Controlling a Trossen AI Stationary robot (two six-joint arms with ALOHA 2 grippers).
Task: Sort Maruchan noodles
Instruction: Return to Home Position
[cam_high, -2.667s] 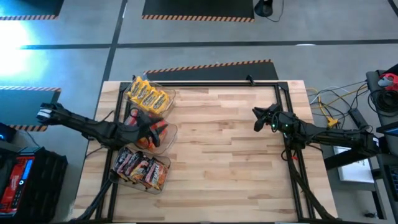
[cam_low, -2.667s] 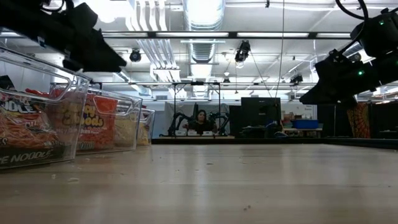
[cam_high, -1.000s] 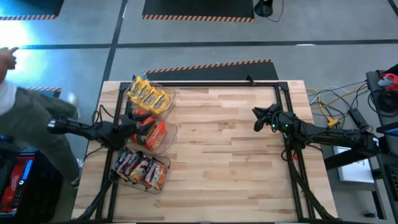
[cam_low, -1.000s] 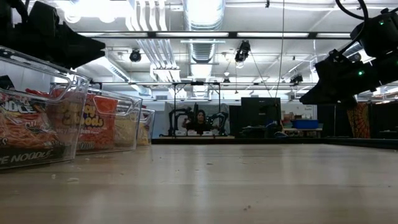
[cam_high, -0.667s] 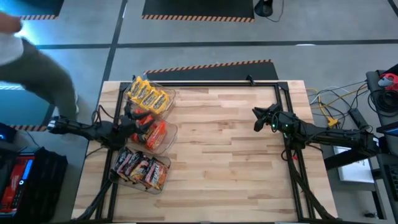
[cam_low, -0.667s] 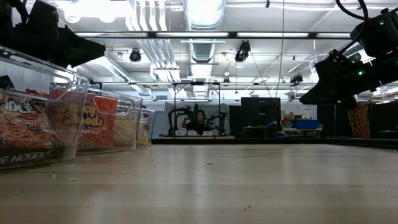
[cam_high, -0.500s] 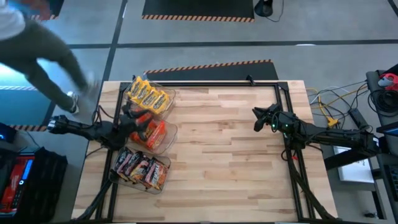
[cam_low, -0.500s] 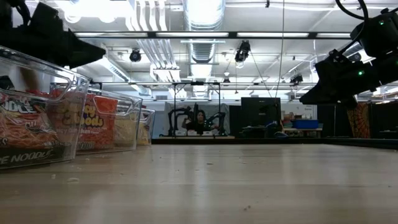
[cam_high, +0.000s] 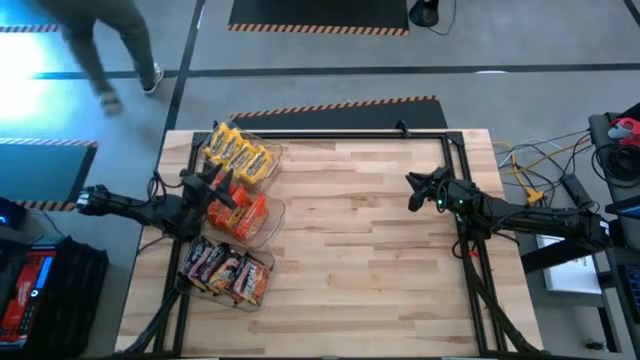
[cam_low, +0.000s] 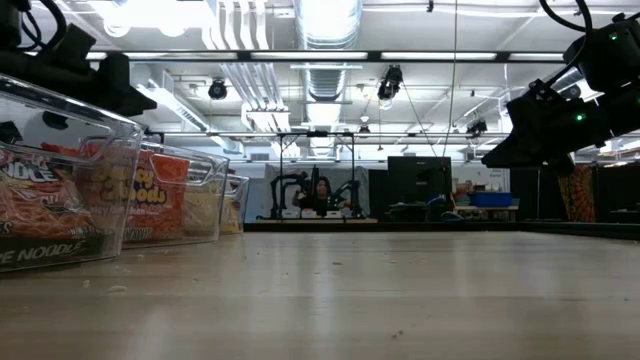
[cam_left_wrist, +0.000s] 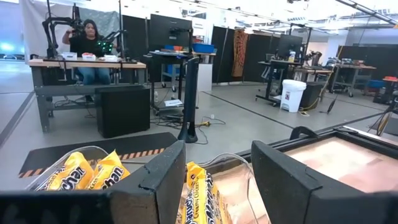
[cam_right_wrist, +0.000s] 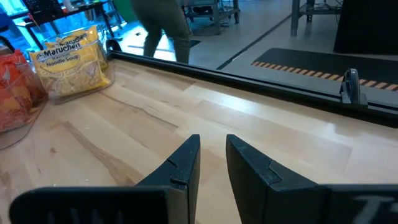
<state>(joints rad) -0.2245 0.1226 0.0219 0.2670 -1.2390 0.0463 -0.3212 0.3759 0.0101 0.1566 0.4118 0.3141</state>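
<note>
A person (cam_high: 105, 40) has walked off past the far left corner of the table (cam_high: 360, 250). The left gripper (cam_high: 213, 184) has pulled back off the orange packs (cam_high: 247, 213) to the far left corner of their bin (cam_high: 276, 225), its fingers partly open and empty. Its wrist view shows only yellow packs (cam_left_wrist: 93, 177), while the high view adds black packs (cam_high: 228, 272) nearest. The right gripper (cam_high: 412, 190) is unmoved, fingers slightly parted and empty.

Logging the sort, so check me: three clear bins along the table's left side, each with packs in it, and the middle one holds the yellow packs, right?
Not quite: the middle bin holds the orange packs, as the high view shows; the yellow packs are in the far bin. Three filled clear bins along the table's left side is right.
</note>
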